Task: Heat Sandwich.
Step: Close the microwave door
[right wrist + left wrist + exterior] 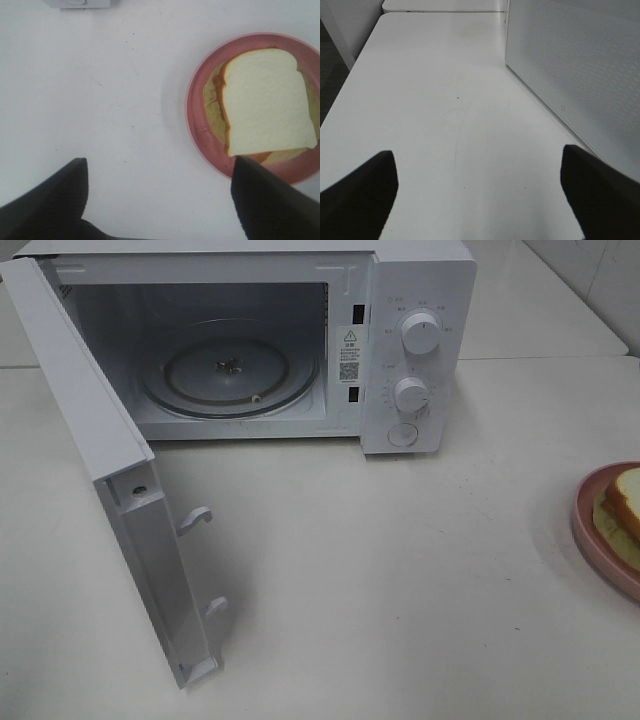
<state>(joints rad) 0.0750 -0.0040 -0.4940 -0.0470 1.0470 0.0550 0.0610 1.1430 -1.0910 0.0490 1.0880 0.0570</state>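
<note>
**Sandwich sits off to one side of the right tool, not between its jaws**

Right tool (159, 200): jaws spread wide, nothing held, over bare white desk (100, 100). The white-bread sandwich with tan crust and pale yellow-green filling (265, 102) lies on a round pink plate (196, 115). In the right wrist view it is offset toward one fingertip; the plate rim passes just under that dark fingertip (270, 200), the other fingertip is well clear over the desk. So the tool is beside the plate, not centred on it.

In the high view the plate (584, 515) is at the far right desk edge, partly cut off, well apart from the white microwave oven (415, 340). Its door (100, 440) hangs open and the glass turntable (228, 370) is bare.

Left tool (479, 195): also wide, empty, over desk next to the microwave's open door. Far from the sandwich.

Judgement: right arm is clearly nearer. It needs a sideways shift toward the plate before any descent. The top slice's long axis runs roughly along the tool's reach direction, so closing across the shorter width looks workable.
</note>
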